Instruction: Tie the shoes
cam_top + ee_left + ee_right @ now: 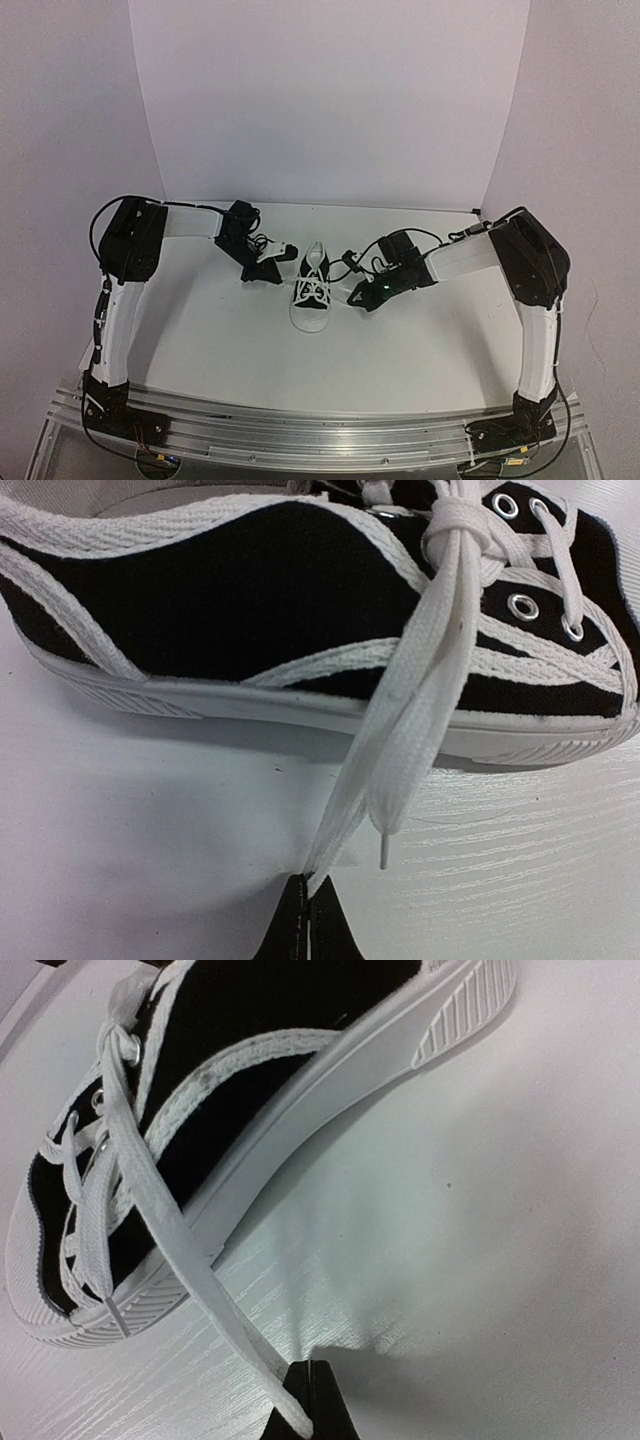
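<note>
The white table (200, 340) carries the black sneaker (312, 285) near its middle, standing on its white sole with the toe cap toward the arm bases. The sneaker lies between the two pincers. The left pincer (268, 272) is just beside its left flank and the right pincer (358, 297) just beside its right. In the wrist views, each pincer's tips are clamped together on a lace. The left pincer grips the left lace (420, 710) and the right pincer grips the right lace (180, 1240). Both laces run from the eyelets down past the sole.
</note>
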You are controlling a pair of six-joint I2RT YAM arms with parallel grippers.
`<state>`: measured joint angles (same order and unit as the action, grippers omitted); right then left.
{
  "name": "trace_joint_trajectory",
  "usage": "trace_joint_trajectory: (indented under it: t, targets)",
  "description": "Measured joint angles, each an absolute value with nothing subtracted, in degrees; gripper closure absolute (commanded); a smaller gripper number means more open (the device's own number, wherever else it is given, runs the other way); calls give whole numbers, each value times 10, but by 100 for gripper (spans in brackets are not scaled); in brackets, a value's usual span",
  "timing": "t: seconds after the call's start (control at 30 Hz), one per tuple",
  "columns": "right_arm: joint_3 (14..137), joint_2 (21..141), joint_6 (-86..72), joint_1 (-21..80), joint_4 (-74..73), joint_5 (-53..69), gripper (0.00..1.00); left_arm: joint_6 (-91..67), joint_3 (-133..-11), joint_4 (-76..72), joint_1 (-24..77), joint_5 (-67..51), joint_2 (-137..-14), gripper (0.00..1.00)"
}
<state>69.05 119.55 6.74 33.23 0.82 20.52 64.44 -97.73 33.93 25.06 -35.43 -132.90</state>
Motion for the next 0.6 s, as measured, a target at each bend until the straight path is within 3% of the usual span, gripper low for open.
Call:
trace_joint_trajectory:
  t: [0.07, 0.17, 0.23, 0.33, 0.43, 0.5, 0.6]
  targets:
    - [690, 1195, 67, 331, 8, 206, 98, 644, -977, 340, 251, -356, -1329, 95]
    - [691, 1195, 68, 330, 6, 210, 75, 640, -976, 347, 251, -366, -1328, 58]
    - [698, 1195, 66, 330, 1, 216, 60, 630, -974, 355, 251, -376, -1325, 47]
    - [709, 1193, 67, 328, -7, 219, 49, 605, -968, 369, 251, -394, -1315, 26]
    - [711, 1177, 72, 327, -14, 214, 39, 591, -965, 379, 249, -400, -1293, 14]
    - [709, 1156, 73, 324, -17, 210, 14, 587, -960, 385, 247, -400, -1271, 2]
    - [687, 1106, 73, 316, -15, 202, 8, 582, -934, 396, 238, -398, -1222, 0]
